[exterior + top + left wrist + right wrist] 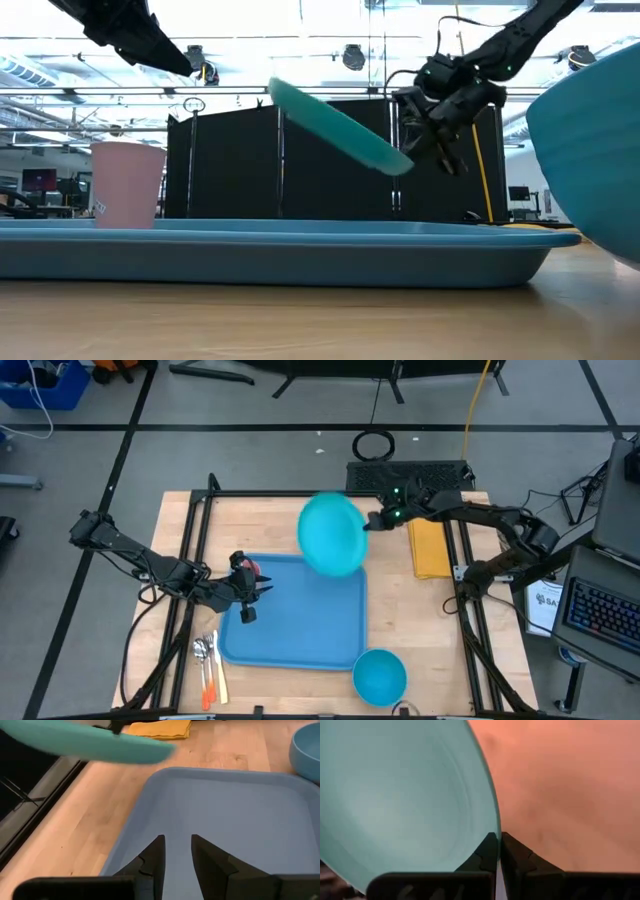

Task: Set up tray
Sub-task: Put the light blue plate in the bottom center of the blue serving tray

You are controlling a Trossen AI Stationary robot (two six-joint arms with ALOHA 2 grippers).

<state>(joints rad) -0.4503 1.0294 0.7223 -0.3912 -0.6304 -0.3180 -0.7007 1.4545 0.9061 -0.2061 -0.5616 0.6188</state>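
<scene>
1. Nearest the low camera, the blue bowl (590, 150) bulks at the tray's corner
2. The blue tray (300, 630) lies flat mid-table, a pink cup (127, 184) on it, plain only from low down
3. The right gripper (495, 851) is clamped on the cyan plate (331, 533), tilted above the tray's far edge
4. The left gripper (177, 857) hovers over the tray, fingers apart, empty
5. From above: cutlery (208, 665) beside the tray, yellow cloth (430, 547) beyond

the large blue tray (300, 622) with rounded corners and raised rim lies flat on the table.
</scene>
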